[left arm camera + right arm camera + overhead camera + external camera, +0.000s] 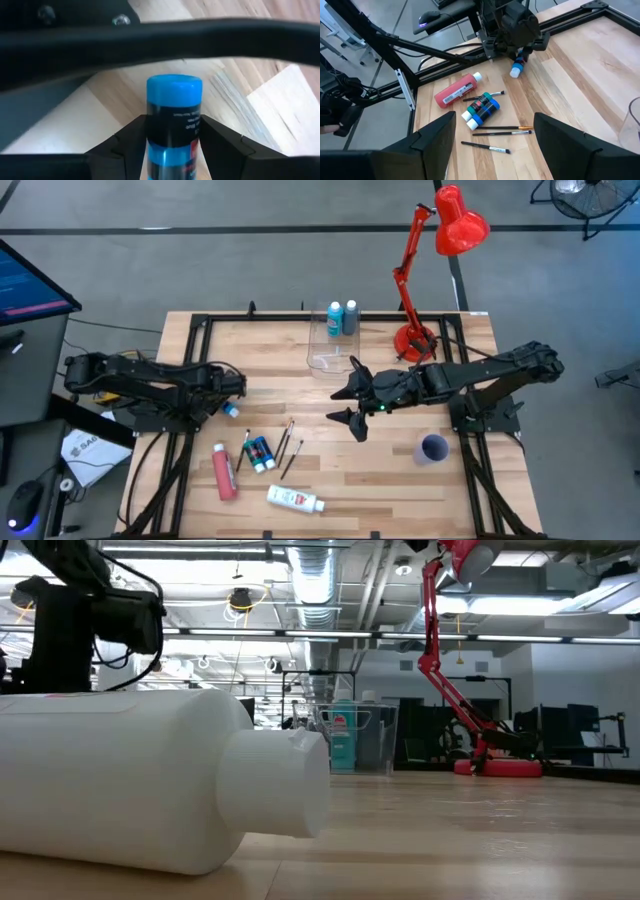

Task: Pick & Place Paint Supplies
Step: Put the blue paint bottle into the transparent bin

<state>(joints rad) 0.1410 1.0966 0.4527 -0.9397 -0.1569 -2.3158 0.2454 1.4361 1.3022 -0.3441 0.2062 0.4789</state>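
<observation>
Left gripper (pixel 228 402) at the left edge of the wooden table (pixel 340 480), low over the boards, fingers (pixel 125 145) clamped on a small white-capped blue paint bottle (pixel 173 120), cap pointing out past the fingertips. Just in front of that, flat on the wood: pink-red paint bottle (pixel 224 472) with white cap; beside it two small bottles (pixel 260 453), one green and one blue, lying touching side by side; next, several thin dark paintbrushes (pixel 288 447) strewn loosely, one of them on the left side of the small pair. Nearer the front edge, white tube (pixel 294 499) on its side, filling the low view with its neck toward the right. Toward the back of the table, clear box (pixel 333 340) with a light blue bottle (pixel 334 318) and a grey bottle (pixel 351 317) standing upright against its far side; inside or behind, cannot tell. Right of centre, right gripper (pixel 352 395) above the bare middle of the table, fingers (pixel 435 135) spread wide apart, empty, facing the strewn supplies. Further right, small purple cup (pixel 434 448) upright near the right arm's base. Red desk lamp (pixel 432 270) at the back right corner.
</observation>
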